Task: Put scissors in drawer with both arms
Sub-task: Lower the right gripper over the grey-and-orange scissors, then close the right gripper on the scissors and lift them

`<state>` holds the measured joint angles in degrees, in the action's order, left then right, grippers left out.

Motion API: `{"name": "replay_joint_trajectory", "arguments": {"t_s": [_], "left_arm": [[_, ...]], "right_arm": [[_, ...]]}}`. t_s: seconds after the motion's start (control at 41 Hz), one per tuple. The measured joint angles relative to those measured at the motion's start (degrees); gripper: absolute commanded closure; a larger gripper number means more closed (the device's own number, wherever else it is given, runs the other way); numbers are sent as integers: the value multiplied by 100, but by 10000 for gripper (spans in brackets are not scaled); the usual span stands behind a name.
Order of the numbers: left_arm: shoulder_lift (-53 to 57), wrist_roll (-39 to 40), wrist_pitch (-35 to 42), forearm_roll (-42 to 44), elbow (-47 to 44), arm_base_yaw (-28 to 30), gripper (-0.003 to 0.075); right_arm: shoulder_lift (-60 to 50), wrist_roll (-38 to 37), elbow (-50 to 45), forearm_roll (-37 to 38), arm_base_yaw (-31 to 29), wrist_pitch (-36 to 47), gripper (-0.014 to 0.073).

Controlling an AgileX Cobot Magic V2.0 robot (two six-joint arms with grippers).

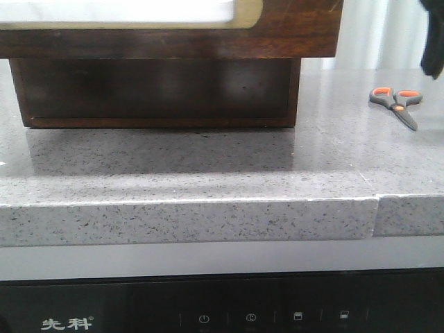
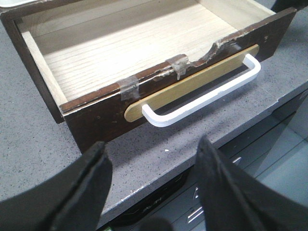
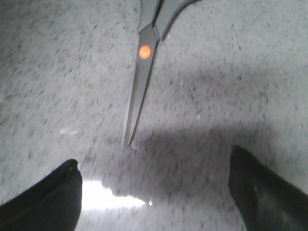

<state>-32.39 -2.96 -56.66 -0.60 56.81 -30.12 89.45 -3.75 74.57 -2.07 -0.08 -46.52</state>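
Observation:
The scissors [image 1: 395,100] lie flat on the grey counter at the far right, with dark grey handles and orange-lined loops. In the right wrist view their grey blades and orange pivot [image 3: 144,52] point toward my right gripper [image 3: 154,159]. That gripper is open and empty, hovering just short of the blade tip. It shows as a black shape at the top right of the front view [image 1: 433,41]. The drawer [image 2: 130,43] is pulled open and empty, with a light wood floor and a white handle [image 2: 202,94]. My left gripper [image 2: 151,147] is open and empty above the counter edge, in front of the drawer.
The dark wooden cabinet [image 1: 159,94] stands at the back left, and the open drawer front [image 1: 291,28] overhangs it toward me. The drawer's top rim is chipped and taped [image 2: 175,65]. The counter's front edge [image 1: 208,215] drops to a black appliance panel [image 1: 208,312].

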Motion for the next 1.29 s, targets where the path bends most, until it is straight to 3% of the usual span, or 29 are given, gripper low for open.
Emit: {"name": "replay_joint_trajectory", "arguments": {"t_s": [0.512, 1.024, 1.146, 1.293], "left_arm": [[0, 4, 9, 0, 0, 0, 356], [0, 4, 9, 0, 0, 0, 356], [0, 4, 9, 0, 0, 0, 356], [0, 4, 9, 0, 0, 0, 356]], "right_arm": [[2060, 0, 1913, -39, -31, -365, -42], [2519, 39, 2330, 7, -31, -556, -38], [2528, 62, 2330, 29, -31, -570, 50], [2532, 62, 2340, 49, -31, -617, 283]]}}
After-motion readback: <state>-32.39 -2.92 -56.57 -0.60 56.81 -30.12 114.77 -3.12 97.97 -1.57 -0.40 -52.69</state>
